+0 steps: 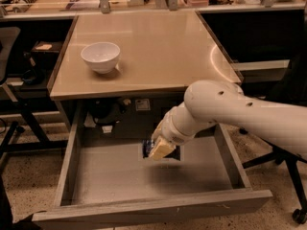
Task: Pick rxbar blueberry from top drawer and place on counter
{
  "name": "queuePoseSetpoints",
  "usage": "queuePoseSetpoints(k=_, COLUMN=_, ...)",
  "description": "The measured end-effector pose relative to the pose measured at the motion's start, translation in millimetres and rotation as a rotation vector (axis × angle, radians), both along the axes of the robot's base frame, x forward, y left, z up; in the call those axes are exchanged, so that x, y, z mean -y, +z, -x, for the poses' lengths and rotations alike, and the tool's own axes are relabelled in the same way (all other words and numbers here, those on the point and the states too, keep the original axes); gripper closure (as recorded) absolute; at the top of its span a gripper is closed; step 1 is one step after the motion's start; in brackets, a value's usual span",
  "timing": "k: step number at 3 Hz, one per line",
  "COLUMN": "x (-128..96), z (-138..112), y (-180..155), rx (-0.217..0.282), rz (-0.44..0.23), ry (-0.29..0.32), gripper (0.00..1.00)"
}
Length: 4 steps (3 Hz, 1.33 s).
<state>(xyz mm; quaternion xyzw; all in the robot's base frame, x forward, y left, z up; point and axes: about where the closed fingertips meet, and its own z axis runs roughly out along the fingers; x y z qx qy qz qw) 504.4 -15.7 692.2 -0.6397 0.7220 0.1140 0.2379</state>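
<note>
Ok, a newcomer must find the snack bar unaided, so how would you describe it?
Find the wide grey wood-grain drawer open below the glossy tan counter. Mid-floor, at the gripper of the white arm, is the small flat bar. Its dark blue wrapper sets it apart from the round white bowl above.
</note>
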Motion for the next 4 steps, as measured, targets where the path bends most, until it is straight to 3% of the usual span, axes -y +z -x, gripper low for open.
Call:
queuePoseSetpoints(k=2, x=27, z=-25, y=73, rx=0.041, rz=0.041, ry=-0.054, gripper=1.0)
queuePoseSetpoints(k=4, x=44, z=-79, y=114, rx=0.051, rz=0.065, ry=-0.066, gripper=1.0)
